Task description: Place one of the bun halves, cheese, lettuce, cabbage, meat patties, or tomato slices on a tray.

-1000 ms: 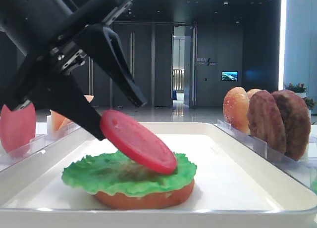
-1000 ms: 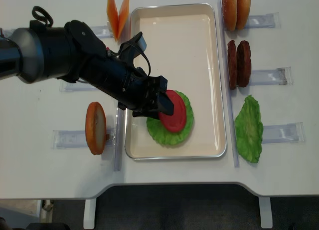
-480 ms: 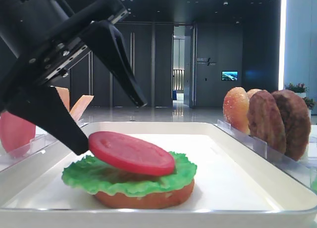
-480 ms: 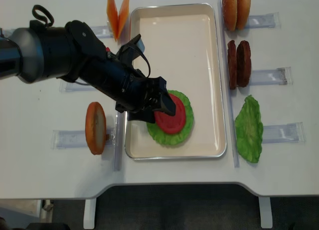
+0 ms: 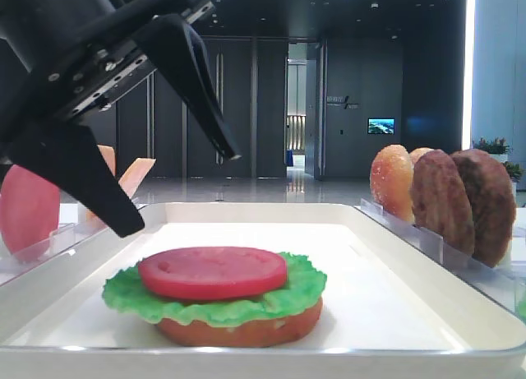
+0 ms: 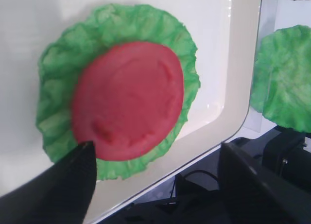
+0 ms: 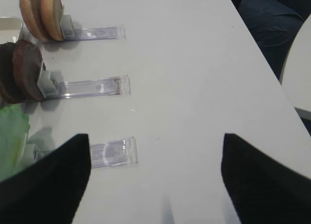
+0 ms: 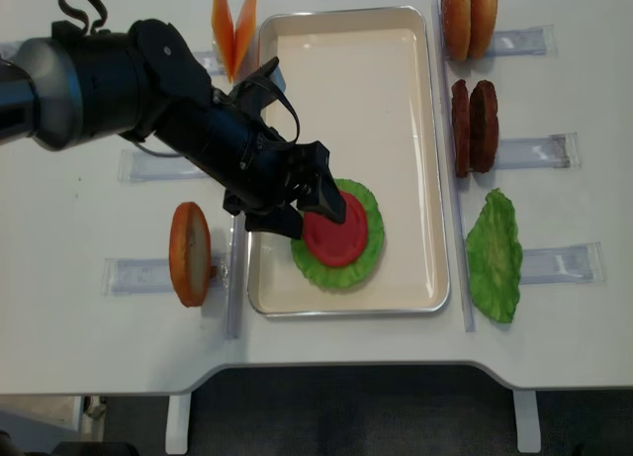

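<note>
A red tomato slice (image 5: 212,272) lies flat on the green lettuce (image 5: 131,293), which covers an orange bun half (image 5: 246,331) at the near end of the white tray (image 5: 394,313). From above, the tomato slice (image 8: 338,238) is centred on the lettuce (image 8: 331,275). My left gripper (image 5: 181,194) hangs open just above and left of the stack, touching nothing. In its wrist view the tomato slice (image 6: 129,100) sits beyond the spread fingers (image 6: 58,185). My right gripper (image 7: 155,136) is open over bare table, far right of the tray.
Right of the tray (image 8: 346,70), clear holders carry bun halves (image 8: 469,19), meat patties (image 8: 474,125) and a second lettuce (image 8: 493,255). Cheese (image 8: 234,26) stands at the far left. A second tomato slice (image 5: 29,210) stands upright in a holder left of the tray.
The tomato slice, tilted between the left jaws a second ago, now lies flat on the lettuce. The left jaws have spread wider and lifted clear of it.
</note>
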`<state>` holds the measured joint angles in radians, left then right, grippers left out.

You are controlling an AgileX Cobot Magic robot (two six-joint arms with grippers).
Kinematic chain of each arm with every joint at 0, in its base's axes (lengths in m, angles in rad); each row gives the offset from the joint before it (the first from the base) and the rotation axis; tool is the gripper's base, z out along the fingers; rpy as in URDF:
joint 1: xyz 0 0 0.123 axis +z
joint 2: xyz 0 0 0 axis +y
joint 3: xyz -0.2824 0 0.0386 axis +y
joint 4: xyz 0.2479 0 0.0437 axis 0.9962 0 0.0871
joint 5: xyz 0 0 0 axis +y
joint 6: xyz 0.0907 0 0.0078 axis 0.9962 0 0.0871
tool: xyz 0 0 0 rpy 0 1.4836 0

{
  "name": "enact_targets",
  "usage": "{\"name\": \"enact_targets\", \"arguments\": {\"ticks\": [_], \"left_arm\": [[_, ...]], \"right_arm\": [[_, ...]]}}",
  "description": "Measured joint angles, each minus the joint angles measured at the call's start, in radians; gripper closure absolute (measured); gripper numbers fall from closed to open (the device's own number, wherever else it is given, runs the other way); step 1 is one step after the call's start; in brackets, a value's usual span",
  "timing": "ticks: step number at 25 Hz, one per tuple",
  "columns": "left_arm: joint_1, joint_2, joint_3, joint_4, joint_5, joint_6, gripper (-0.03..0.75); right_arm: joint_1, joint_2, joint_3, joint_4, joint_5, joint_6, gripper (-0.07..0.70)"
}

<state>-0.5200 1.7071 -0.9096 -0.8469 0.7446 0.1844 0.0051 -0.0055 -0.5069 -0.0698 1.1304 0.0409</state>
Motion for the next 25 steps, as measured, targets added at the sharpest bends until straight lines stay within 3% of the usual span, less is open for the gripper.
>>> {"name": "enact_targets", "arguments": {"ticks": [6, 11, 18, 25], "left_arm": [[0.0, -0.032, -0.006, 0.068, 0.023, -0.065, 0.125], [0.0, -0.076, -0.062, 0.237, 0.063, -0.196, 0.125], [0.0, -0.1, -0.18, 0.508, 0.249, -0.369, 0.125], [0.0, -0.1, -0.273, 0.68, 0.432, -0.479, 0.126]], "right_arm": [[0.0, 0.0, 0.0, 0.0, 0.0, 0.0, 0.094], [0.0, 0.0, 0.0, 0.0, 0.0, 0.0, 0.094], [0.0, 0.0, 0.0, 0.0, 0.0, 0.0, 0.094], [0.0, 0.0, 0.0, 0.0, 0.0, 0.0, 0.094]]}}
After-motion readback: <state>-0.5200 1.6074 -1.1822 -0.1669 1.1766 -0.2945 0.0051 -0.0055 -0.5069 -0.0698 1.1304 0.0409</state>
